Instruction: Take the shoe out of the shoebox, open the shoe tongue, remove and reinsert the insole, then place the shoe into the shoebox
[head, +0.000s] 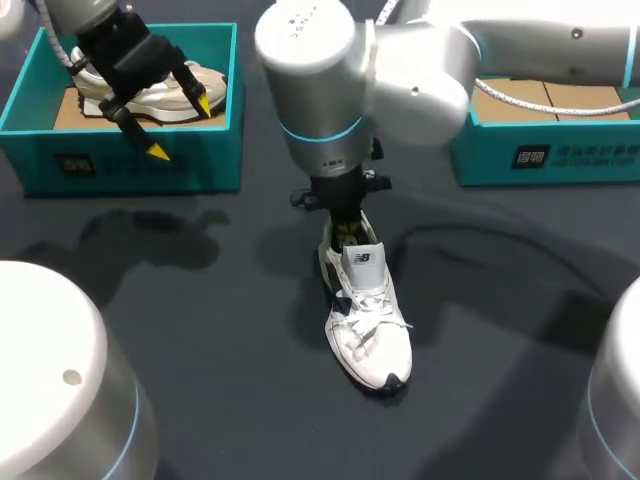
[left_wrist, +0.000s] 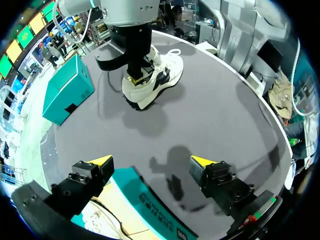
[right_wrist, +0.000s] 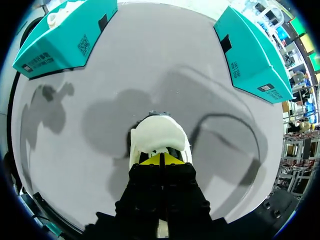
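Centrally, right gripper (head: 345, 228) inside white shoe (head: 372, 330)

Matt dark tabletop (head: 200, 330), smooth white leather-look shoe (head: 372, 335), teal cardboard shoebox (head: 200, 160).

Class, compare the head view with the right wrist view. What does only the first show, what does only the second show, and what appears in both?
Only the head view: the left hand, open above the left shoebox, and the laces and tongue of the white shoe. Only the right wrist view: a plain look at the right hand, yellow tips together at the shoe's heel opening. Both: the white shoe on the dark table, the left shoebox and the right shoebox.
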